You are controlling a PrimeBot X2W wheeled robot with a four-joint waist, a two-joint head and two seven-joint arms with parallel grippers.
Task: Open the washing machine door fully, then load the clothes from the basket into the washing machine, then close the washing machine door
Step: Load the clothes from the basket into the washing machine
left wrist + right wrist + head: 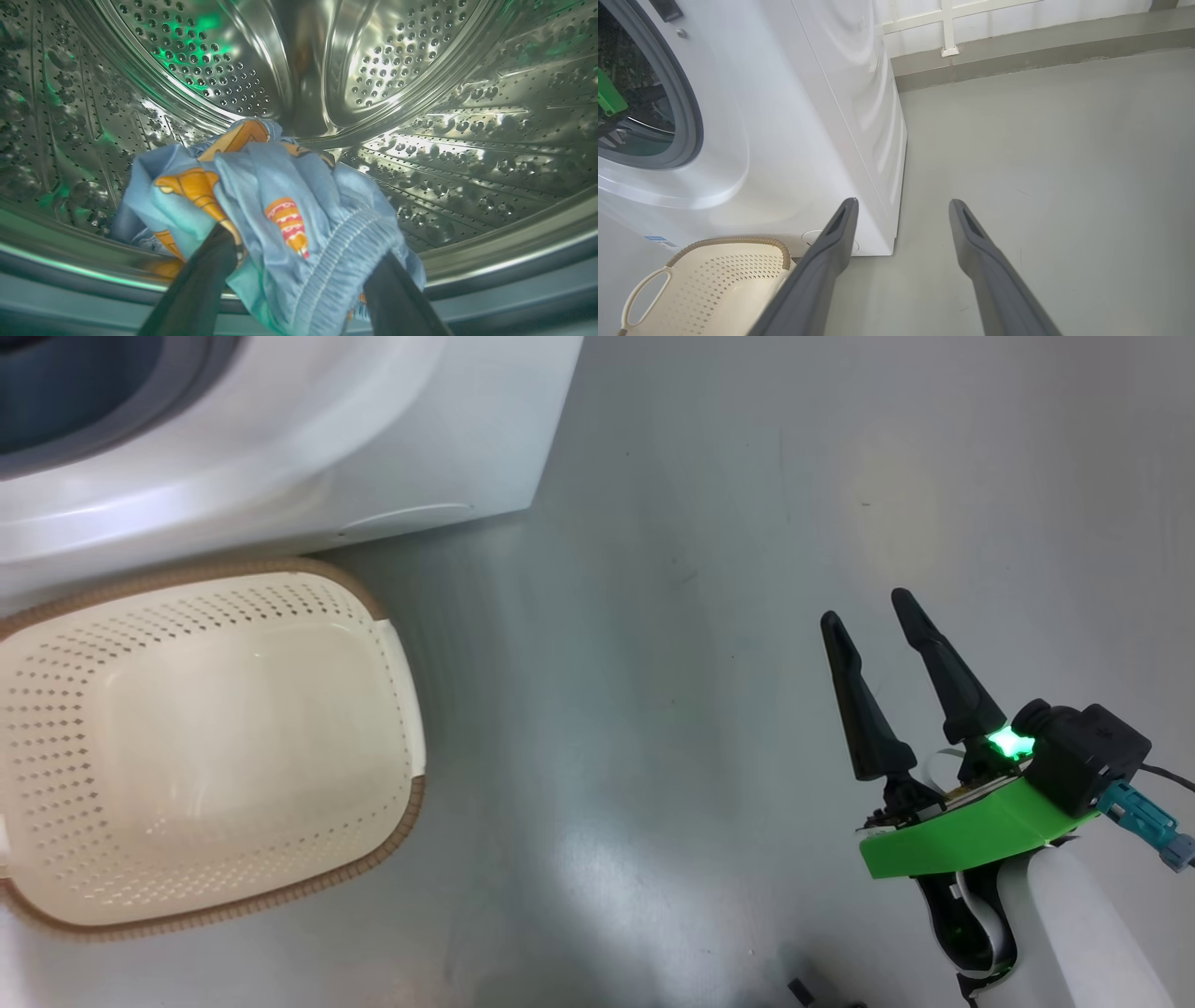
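- Standing wide apart inside the drum (467,154), the two fingers of my left gripper (301,247) clamp nothing. The clothes (280,186) lie bunched between and over them, with a ribbed hem draped on the right-hand finger in the wrist view.
- Finding: the bundle sits near the drum's front lip, just beyond the grey gasket (514,294), not deep on the drum's bottom.
- Recommendation: draw the fingers straight back along their own line, slowly and spread, so the hem slides off rather than being dragged out over the lip. I judge snagging to be the chief risk.
- If cloth trails out with me, nudge it deeper before withdrawing fully.
- My right gripper (868,609) hangs over bare floor (700,709), fingers wide and holding nothing, well apart from the washing machine (373,457).
- The basket (401,821) stands just beside the machine's front. The part in view holds no garment, so I judge loading nearly done and the washing machine door next.
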